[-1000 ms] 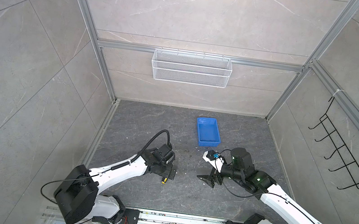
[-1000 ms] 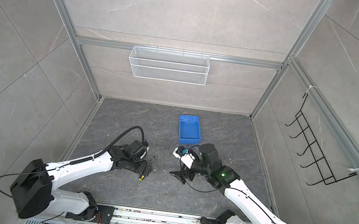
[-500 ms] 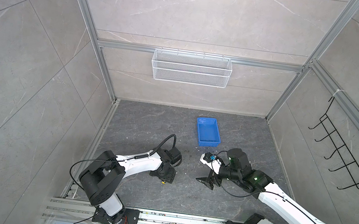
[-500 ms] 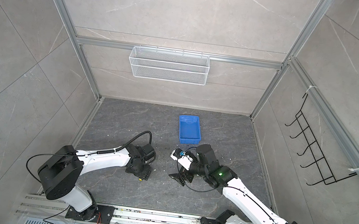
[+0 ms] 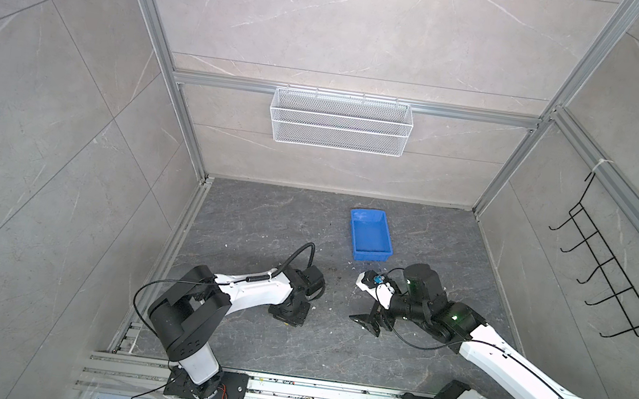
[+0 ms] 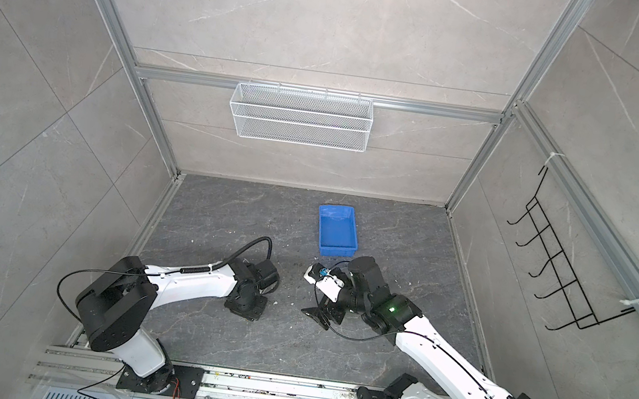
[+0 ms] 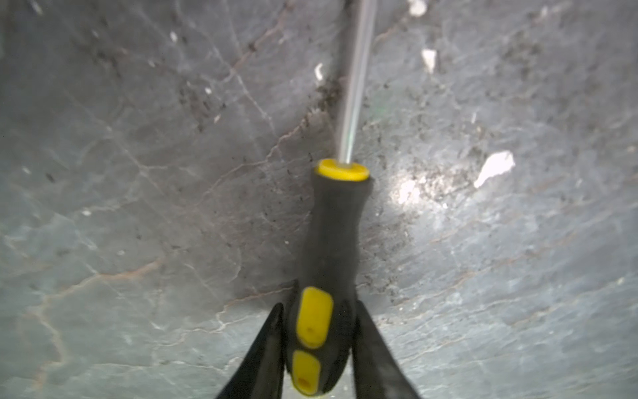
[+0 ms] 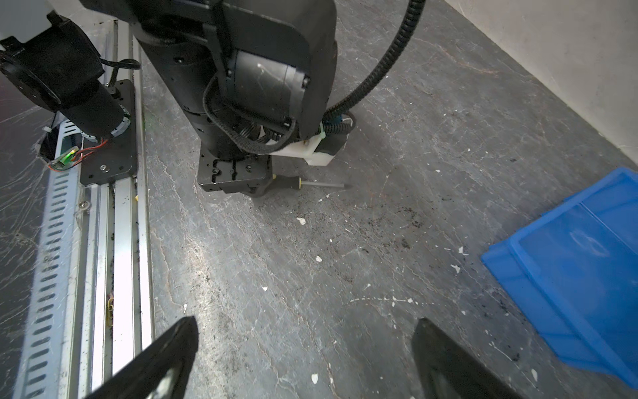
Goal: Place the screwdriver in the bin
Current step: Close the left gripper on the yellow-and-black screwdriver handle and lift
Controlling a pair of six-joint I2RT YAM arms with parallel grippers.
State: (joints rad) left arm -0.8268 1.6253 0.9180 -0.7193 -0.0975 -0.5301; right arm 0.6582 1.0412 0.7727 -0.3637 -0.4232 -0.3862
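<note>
The screwdriver [image 7: 331, 241], black handle with yellow patches and a thin metal shaft, lies on the grey floor. My left gripper [image 7: 319, 307] is shut on the rear of its handle, one finger on each side. In the right wrist view the screwdriver [image 8: 303, 183] sticks out from under the left gripper, shaft pointing away. Both top views show the left gripper [image 5: 288, 316] [image 6: 244, 308] down at the floor, covering the tool. The blue bin [image 5: 371, 253] [image 6: 338, 249] [image 8: 524, 293] stands empty further back. My right gripper [image 5: 366, 324] [image 6: 317, 317] [image 8: 305, 326] hovers open over bare floor.
A white wire basket [image 5: 340, 127] hangs on the back wall and a black hook rack [image 5: 609, 280] on the right wall. Aluminium rails [image 5: 284, 389] run along the front edge. Small white chips litter the floor [image 8: 300, 221].
My left gripper has gone from open to shut on the screwdriver's handle, and its arm has folded lower. The right gripper has drifted slightly left, still open.
</note>
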